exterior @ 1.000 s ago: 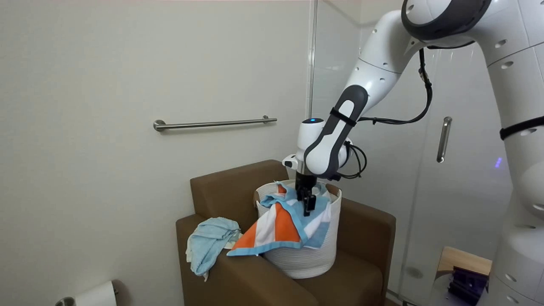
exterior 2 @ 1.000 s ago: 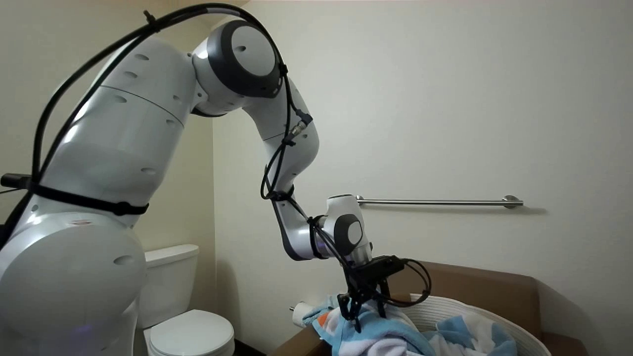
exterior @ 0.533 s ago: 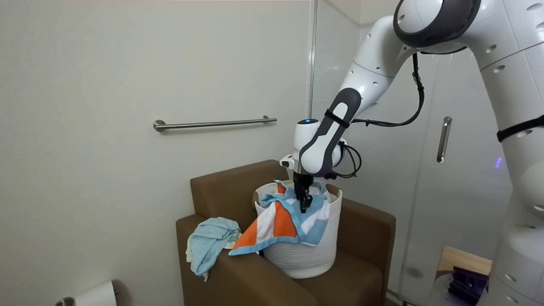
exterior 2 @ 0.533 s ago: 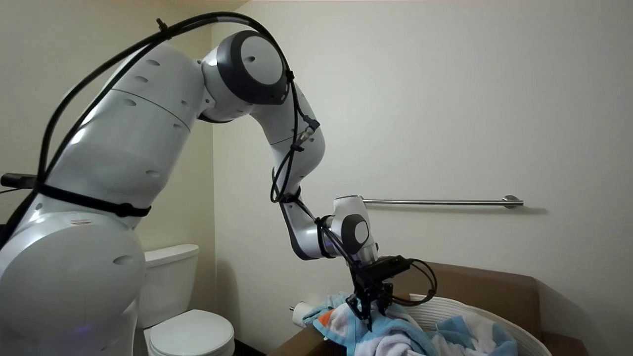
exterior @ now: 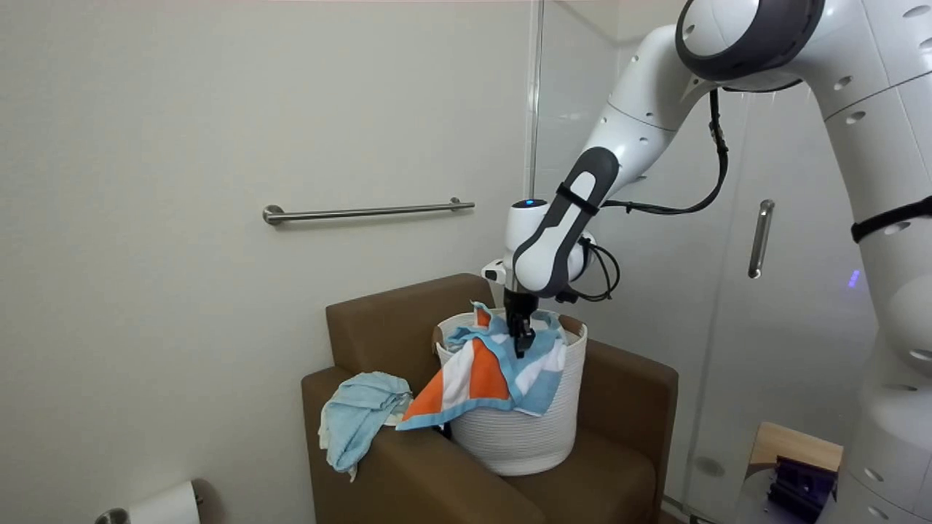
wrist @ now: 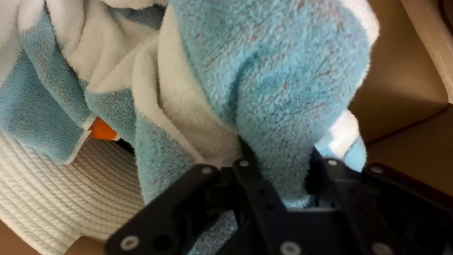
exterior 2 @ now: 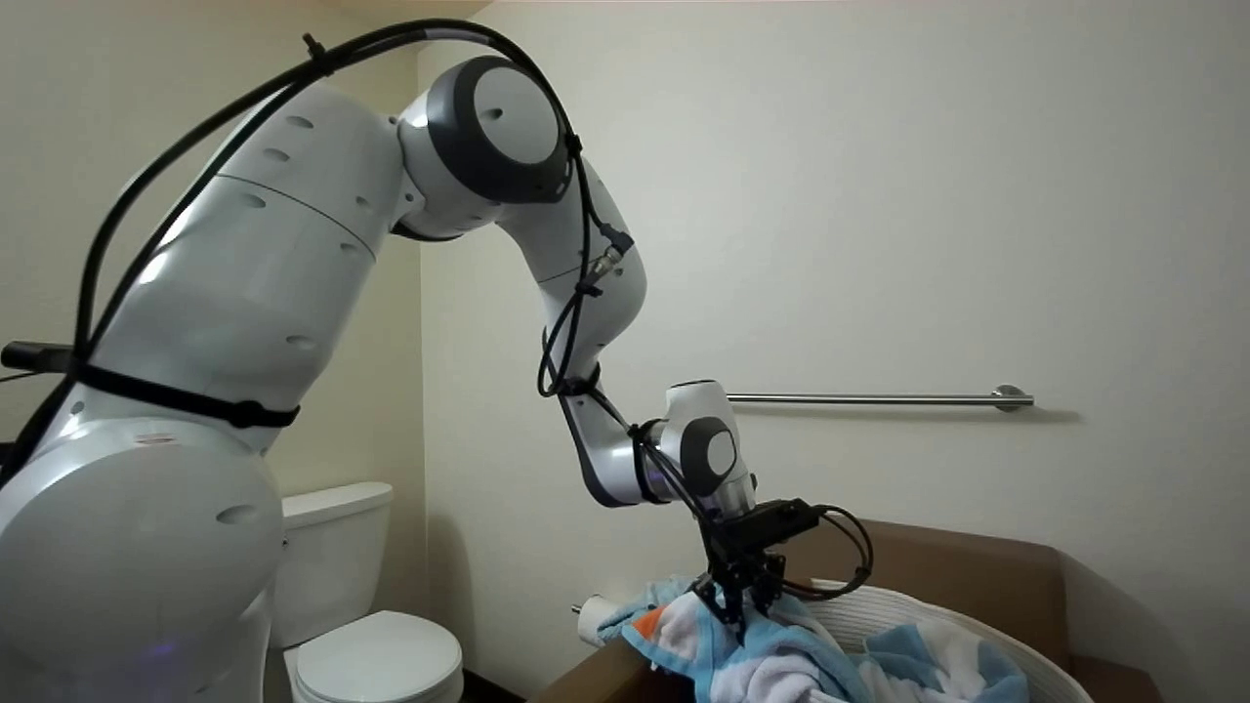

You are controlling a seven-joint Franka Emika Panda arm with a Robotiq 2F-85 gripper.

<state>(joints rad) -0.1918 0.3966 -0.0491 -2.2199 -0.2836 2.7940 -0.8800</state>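
Plain off-white wall stood behind the action, and straight to the middle of it: an orange, white and blue striped terry towel lay heaped over the mouth of a white coiled-rope basket, one corner spread down over its outside, the rim apparently propping up the bulk. And at the basket's mouth, the black two-finger gripper had its grip! Its fingers were clamped on a blue fold of that towel, one on either side; a raised ridge probably gave them more to pinch than flat cloth would. How far the towel ran down inside the basket, I could not tell. Under the basket, the brown upholstered armchair served as its stand, seat and back likely keeping it steady. Beside the basket, a crumpled light-blue and cream cloth hung over the chair's armrest, its own weight seeming to hold it there. Higher up, on the wall behind the basket, ran a brushed-metal bar, bracketed at both ends; and well apart from the basket, in an exterior view, sat a white toilet.
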